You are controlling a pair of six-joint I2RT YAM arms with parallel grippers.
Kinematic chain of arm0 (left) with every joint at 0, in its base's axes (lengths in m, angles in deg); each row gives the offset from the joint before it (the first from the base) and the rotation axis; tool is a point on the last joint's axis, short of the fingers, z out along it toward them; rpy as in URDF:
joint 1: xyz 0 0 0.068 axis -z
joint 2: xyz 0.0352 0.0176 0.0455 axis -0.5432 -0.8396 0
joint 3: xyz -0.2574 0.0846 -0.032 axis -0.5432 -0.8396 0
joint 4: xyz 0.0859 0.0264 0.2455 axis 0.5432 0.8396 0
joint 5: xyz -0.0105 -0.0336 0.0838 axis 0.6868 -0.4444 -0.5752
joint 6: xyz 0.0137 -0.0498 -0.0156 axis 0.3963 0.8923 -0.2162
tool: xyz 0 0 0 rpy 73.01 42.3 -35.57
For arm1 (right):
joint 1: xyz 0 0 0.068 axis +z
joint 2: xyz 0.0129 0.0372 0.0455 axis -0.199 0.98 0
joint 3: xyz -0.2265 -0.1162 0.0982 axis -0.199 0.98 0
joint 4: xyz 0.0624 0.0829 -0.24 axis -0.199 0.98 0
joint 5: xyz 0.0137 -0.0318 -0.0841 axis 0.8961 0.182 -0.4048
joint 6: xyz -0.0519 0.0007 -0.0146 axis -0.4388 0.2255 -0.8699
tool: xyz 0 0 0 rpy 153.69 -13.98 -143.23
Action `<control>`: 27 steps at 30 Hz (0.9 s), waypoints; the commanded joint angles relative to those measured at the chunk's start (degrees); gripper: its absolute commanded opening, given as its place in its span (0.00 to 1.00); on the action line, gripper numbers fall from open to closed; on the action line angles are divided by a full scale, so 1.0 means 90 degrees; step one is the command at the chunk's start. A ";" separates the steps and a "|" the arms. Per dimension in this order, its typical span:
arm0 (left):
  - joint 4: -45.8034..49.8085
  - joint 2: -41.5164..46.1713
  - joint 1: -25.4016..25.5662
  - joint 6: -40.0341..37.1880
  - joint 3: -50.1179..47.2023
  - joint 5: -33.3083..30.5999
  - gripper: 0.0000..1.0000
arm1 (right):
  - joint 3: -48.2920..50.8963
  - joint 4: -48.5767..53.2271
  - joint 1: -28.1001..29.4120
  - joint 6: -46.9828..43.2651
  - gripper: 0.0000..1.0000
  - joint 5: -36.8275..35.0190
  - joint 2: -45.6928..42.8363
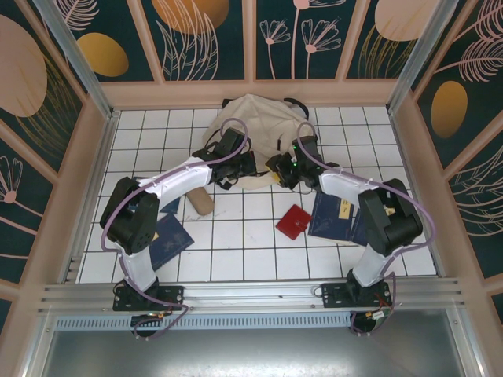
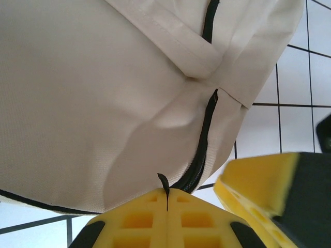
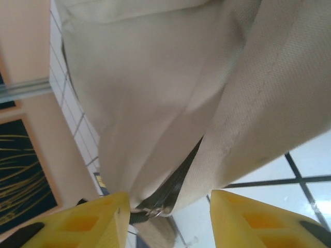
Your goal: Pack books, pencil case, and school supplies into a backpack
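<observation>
1. The left jaws are pressed flat together. Their yellow fingers meet with a thin black zip tab pinched in the seam between them.
2. From that tab the dark zip runs up across the cream cloth of the backpack, just beyond the fingertips.
3. The right jaws stand partly apart. Between the two yellow fingers hang a fold of backpack cloth and a stretch of the zip. A small metal slider sits just beside one finger. I cannot tell whether either finger touches the cloth.
4. From above, both arms reach to the near side of the backpack, which lies slumped against the middle of the far edge of the desk. The two pairs of jaws are near each other.
5. The pencil case lies left of centre, near the backpack and partly under the left arm.
6. The red case lies on bare tiles right of centre, apart from the backpack.
7. The books lie just beside the red case, toward the right edge and partly under the right arm. One more of the books lies toward the near left corner.
</observation>
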 commanded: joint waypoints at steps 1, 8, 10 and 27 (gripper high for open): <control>-0.0124 0.0226 -0.0039 -0.0165 -0.0061 0.0005 0.00 | -0.0211 -0.0175 0.0051 0.0150 0.40 0.0065 0.0236; -0.0114 0.0130 -0.0047 -0.0136 0.0031 0.0075 0.00 | 0.0108 -0.0201 0.0090 0.0493 0.44 0.0217 0.0341; -0.0087 0.0115 -0.0048 -0.0134 0.0081 0.0061 0.00 | 0.0147 -0.0281 0.0090 0.0531 0.44 0.0328 0.0398; -0.0036 0.0061 -0.0046 -0.0135 0.0105 0.0026 0.00 | 0.0731 -0.0778 0.0023 0.0625 0.50 0.0093 -0.0044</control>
